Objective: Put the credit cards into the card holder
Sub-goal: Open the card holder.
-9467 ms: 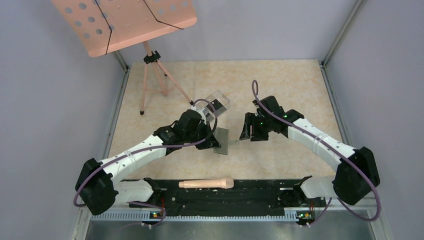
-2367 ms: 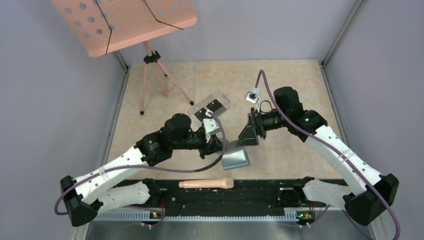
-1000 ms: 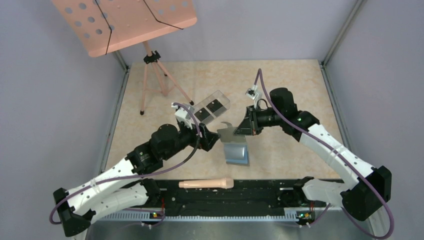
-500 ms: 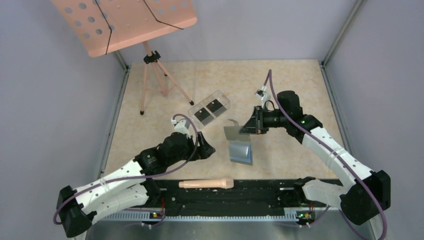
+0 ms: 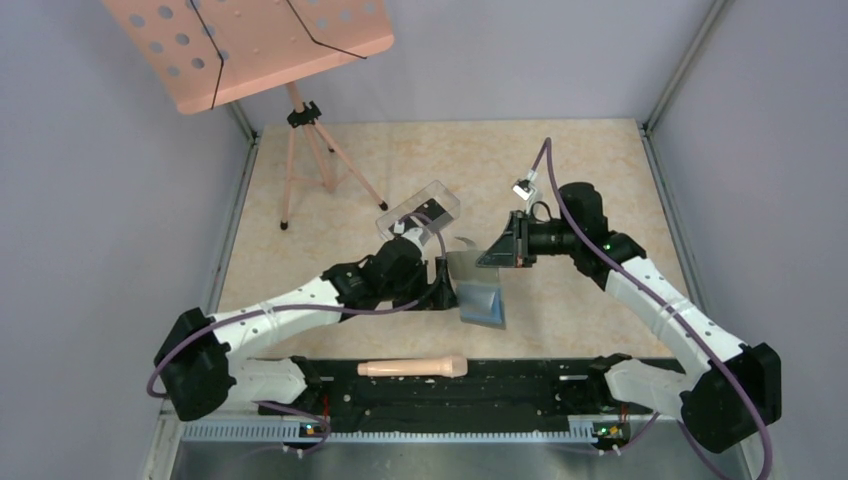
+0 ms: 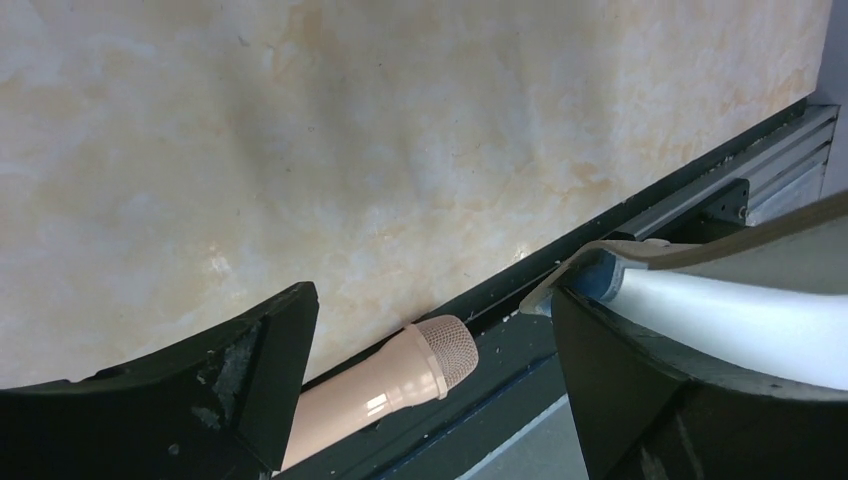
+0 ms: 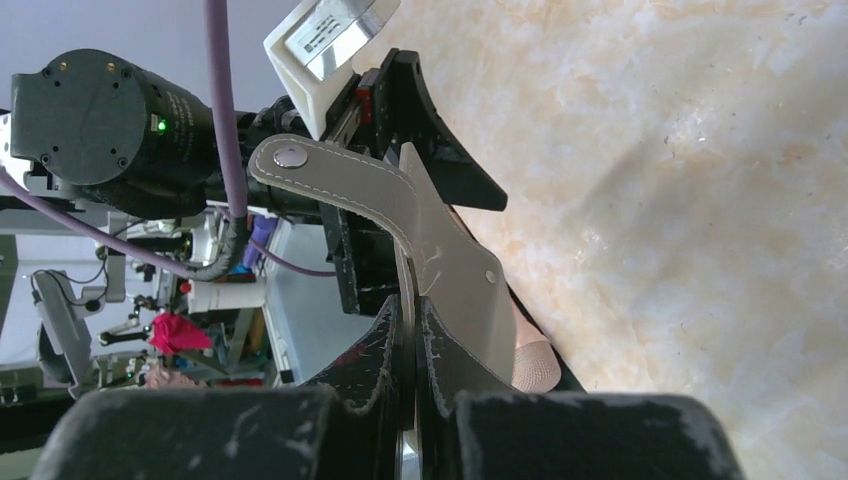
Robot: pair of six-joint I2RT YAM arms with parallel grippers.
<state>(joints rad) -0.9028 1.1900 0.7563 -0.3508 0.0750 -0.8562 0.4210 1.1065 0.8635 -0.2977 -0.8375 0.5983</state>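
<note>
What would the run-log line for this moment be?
right fingers: shut on wallet | left fingers: open beside wallet | cards: in clear box

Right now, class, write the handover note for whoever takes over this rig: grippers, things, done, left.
Right gripper: shut on the card holder flap, holding it open.
Left gripper: open, beside the card holder's edge, gripping nothing.
Credit cards: in the clear box, partly hidden by the left arm.
Done: card holder open.
Left: move the credit cards into it.

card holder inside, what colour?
Bluish-gray inside the card holder, with a plain gray outer flap. Clearest in the top external view.
</note>
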